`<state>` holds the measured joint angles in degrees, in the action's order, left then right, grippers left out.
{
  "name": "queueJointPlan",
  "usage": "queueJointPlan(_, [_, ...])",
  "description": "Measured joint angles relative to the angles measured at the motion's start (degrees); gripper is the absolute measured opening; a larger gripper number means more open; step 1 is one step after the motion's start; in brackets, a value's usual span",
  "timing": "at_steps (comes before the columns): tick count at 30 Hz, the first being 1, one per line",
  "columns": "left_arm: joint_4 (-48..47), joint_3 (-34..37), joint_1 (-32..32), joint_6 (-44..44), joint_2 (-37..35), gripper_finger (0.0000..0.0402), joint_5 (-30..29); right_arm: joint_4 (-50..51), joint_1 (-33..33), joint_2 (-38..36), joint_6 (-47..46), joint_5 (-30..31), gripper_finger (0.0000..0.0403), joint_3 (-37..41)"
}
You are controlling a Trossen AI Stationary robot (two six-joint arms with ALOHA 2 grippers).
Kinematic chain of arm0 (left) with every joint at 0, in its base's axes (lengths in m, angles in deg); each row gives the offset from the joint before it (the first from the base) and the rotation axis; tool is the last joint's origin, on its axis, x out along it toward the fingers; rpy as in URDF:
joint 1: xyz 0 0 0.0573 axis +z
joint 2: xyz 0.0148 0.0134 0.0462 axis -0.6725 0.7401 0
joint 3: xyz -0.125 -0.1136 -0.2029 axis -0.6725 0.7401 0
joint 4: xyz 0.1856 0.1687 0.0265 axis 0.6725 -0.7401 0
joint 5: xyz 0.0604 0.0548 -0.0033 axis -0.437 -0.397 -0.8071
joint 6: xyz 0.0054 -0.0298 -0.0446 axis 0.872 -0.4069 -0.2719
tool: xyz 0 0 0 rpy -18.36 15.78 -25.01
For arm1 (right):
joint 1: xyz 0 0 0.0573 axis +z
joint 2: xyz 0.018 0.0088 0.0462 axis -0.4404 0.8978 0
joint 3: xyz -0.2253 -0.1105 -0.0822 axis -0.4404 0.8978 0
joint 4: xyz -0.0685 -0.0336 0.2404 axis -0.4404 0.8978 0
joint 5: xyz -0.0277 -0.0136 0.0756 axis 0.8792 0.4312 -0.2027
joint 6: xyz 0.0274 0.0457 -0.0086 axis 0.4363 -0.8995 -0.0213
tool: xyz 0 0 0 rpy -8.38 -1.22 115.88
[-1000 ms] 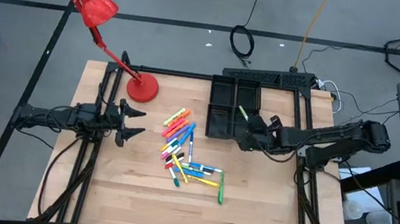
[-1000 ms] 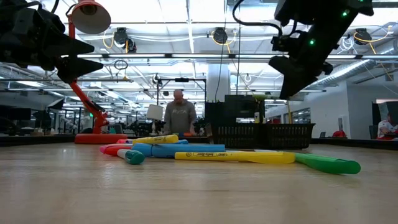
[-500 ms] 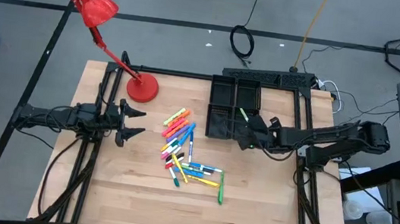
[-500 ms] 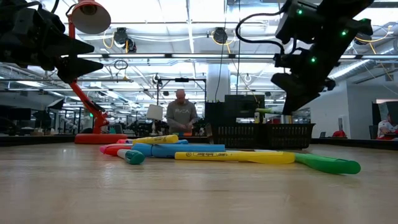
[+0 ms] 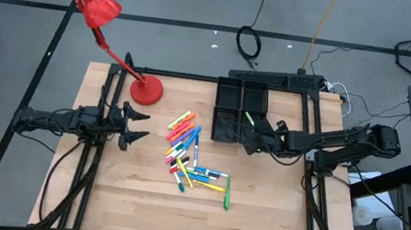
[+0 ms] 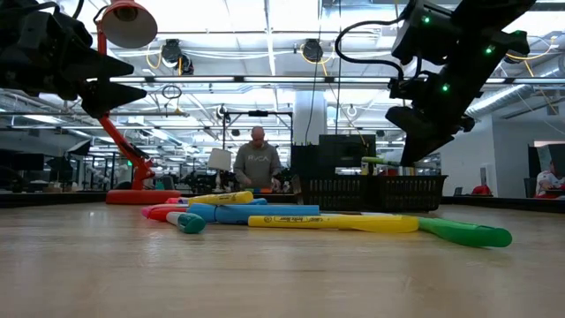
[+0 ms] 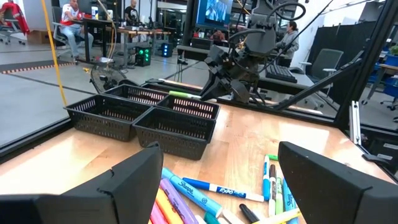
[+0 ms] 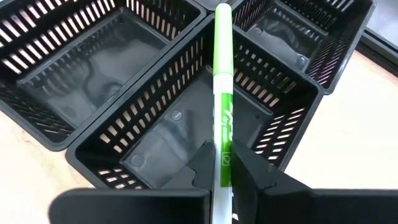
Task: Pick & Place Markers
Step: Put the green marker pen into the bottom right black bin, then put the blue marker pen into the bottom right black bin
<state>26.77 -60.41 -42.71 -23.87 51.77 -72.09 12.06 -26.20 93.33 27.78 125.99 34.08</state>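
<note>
Markers (image 5: 189, 156) lie scattered mid-tabletop (image 5: 271, 217) from above, a red lamp (image 5: 146, 90) far-left; the left gripper (image 5: 137, 125) waits released. Level view: a person (image 6: 257, 163) stands beyond. At the wrist, the right gripper (image 8: 225, 163) clenches a green marker (image 8: 221, 93) above the black tray (image 8: 93, 134).

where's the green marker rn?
High view: the green marker is held in the shut right gripper above the near right compartment of the black tray, right of the marker pile.
</note>
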Motion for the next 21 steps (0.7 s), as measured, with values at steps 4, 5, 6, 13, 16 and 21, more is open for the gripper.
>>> queueJointPlan(4, [0.00,0.00,-0.02,-0.01,0.00,0.0324,0.00,0.02,0.00,0.00,0.00,0.00,0.0021,0.00])
queueJointPlan(5, [0.00,0.00,-0.02,0.00,0.00,0.0324,0.00,0.02,0.00,0.00,0.00,0.00,0.0022,0.00])
queueJointPlan(6, [-0.02,0.00,-0.02,0.00,0.00,0.0324,0.00,0.02,0.00,0.00,0.00,0.00,0.0025,0.00])
queueJointPlan(13, [-0.01,0.00,-0.02,0.00,0.00,0.0324,0.00,0.02,0.00,0.00,-0.11,0.00,0.0052,0.00])
queueJointPlan(16, [0.00,0.00,0.00,-0.02,0.00,0.0324,0.00,0.04,0.00,0.00,-0.15,0.00,0.0061,0.00])
queueJointPlan(21, [0.00,0.00,-0.02,0.00,0.00,0.0324,0.00,0.02,0.00,0.00,0.17,0.00,0.0069,0.00])
